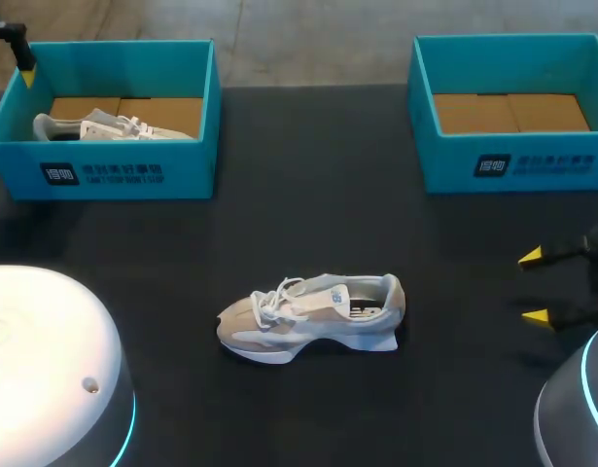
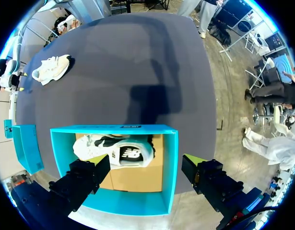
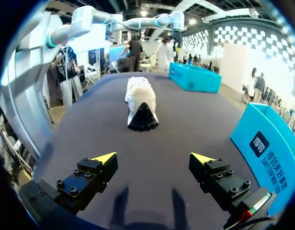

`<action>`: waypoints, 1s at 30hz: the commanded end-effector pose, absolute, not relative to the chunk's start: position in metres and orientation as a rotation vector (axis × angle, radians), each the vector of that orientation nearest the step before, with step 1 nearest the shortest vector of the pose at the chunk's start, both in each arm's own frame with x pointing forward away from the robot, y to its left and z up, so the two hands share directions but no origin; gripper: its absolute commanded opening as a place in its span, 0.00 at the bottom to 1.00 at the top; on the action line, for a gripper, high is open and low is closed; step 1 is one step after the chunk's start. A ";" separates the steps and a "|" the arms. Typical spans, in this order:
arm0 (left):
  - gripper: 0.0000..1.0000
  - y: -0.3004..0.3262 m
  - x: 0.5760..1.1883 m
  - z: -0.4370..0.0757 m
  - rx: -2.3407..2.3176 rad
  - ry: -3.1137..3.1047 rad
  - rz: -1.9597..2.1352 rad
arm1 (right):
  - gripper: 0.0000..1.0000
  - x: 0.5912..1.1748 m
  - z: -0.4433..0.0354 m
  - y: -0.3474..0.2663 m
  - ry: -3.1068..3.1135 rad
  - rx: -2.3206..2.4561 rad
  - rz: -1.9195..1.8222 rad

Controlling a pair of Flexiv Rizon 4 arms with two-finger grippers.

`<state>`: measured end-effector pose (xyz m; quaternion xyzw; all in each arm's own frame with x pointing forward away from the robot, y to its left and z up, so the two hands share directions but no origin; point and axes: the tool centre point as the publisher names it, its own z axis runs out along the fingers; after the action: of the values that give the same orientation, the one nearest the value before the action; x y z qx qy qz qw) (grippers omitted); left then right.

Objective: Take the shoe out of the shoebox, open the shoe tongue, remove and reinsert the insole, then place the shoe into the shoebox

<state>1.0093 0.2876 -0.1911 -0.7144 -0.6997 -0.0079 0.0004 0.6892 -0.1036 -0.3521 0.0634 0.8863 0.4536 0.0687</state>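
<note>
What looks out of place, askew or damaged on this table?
Nothing stands out. The beige-and-white sneaker stands upright on the black table; a second white sneaker stands upright inside the left teal cardboard box.

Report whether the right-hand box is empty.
Empty: the right-hand box shows only its bare cardboard floor in the head view.

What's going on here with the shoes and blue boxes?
Neither claw holds anything. The left claw hangs open over the left box, which has a shoe in it. A second shoe lies on the table in the middle; the right claw faces it, open, not touching. The right box has no shoe.
</note>
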 end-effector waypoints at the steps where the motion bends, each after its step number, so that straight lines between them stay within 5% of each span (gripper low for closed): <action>1: 1.00 0.288 1.009 -0.190 -2.243 -2.195 -0.029 | 1.00 0.696 -0.361 -0.103 2.693 0.164 1.372; 30: 1.00 0.288 1.009 -0.190 -2.243 -2.195 -0.029 | 1.00 0.695 -0.379 -0.103 2.703 0.152 1.390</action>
<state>1.0093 0.2877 -0.1910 -0.7143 -0.6998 -0.0079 0.0004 0.6954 -0.1035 -0.3794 0.0497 0.8862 0.4580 0.0490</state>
